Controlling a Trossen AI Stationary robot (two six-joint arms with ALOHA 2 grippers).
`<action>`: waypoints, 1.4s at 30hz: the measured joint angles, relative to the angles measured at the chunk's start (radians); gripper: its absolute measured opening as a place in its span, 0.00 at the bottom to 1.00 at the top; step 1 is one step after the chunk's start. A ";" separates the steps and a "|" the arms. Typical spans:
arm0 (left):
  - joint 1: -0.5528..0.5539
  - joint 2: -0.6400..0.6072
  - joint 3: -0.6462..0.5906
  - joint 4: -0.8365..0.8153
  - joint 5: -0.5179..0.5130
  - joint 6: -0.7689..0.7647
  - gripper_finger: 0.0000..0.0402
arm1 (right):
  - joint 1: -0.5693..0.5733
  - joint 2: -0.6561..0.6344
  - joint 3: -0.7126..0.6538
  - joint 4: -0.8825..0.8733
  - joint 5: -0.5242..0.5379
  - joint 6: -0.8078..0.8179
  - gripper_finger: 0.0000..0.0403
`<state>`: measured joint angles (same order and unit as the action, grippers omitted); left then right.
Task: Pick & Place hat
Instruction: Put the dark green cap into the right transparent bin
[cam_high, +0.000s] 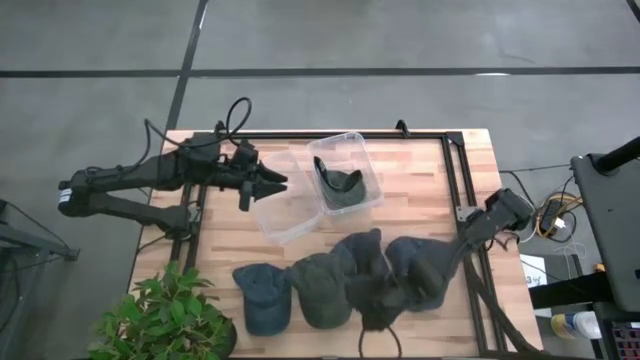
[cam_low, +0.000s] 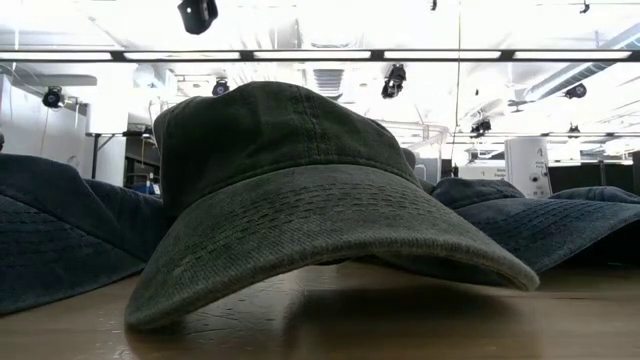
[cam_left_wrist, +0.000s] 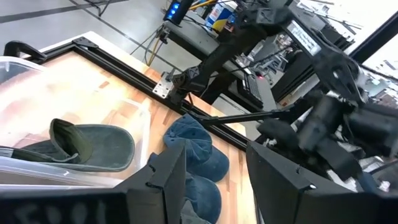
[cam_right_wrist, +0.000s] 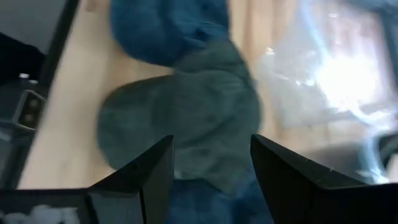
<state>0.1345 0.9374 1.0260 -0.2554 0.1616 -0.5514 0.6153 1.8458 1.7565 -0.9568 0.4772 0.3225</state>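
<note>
Left gripper (cam_high: 278, 183) hovers over the near-left edge of the empty clear plastic bin (cam_high: 283, 205) on the wooden counter (cam_high: 420, 190); fingers (cam_left_wrist: 163, 180) stand parted with nothing between them. Beside that bin, touching it, sits a second clear plastic bin (cam_high: 343, 172) holding one dark green cloth cap (cam_high: 340, 186), brim visible in the left wrist view (cam_left_wrist: 93, 147). Right gripper (cam_right_wrist: 211, 163) is well above the caps at the front of the counter, arm coming in from the right edge; fingers (cam_right_wrist: 149, 177) spread, a grey-green cap (cam_right_wrist: 186, 124) showing in the gap under them, nothing clamped as far as the right wrist view shows. The fingertips don't touch the fabric. Row of caps along the front of the counter: a dark blue cap (cam_high: 264, 295) at the left, an olive-green cap (cam_high: 323, 288) just beside it, then two dark blue caps (cam_high: 395, 270) side by side under the right arm. Low view is filled by the olive-green cap (cam_low: 300, 200), brim toward the camera, blue caps (cam_low: 60, 230) to either side. Leafy green potted plant (cam_high: 165, 318) at the front-left corner of the counter. Black metal frame (cam_high: 455, 175) runs around the counter.
</note>
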 joint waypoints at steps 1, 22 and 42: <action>0.000 0.002 0.000 0.000 -0.002 0.000 0.40 | 0.012 0.014 0.000 0.019 0.000 0.000 0.51; 0.000 0.011 -0.002 -0.009 -0.007 -0.026 0.40 | 0.130 0.469 0.259 0.028 0.022 0.017 0.51; 0.001 0.019 -0.051 0.001 -0.007 -0.056 0.40 | 0.187 0.693 0.451 -0.159 0.259 0.061 0.51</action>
<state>0.1352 0.9569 0.9749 -0.2549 0.1549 -0.6072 0.8025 2.5391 2.2078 -1.1155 0.7360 0.3840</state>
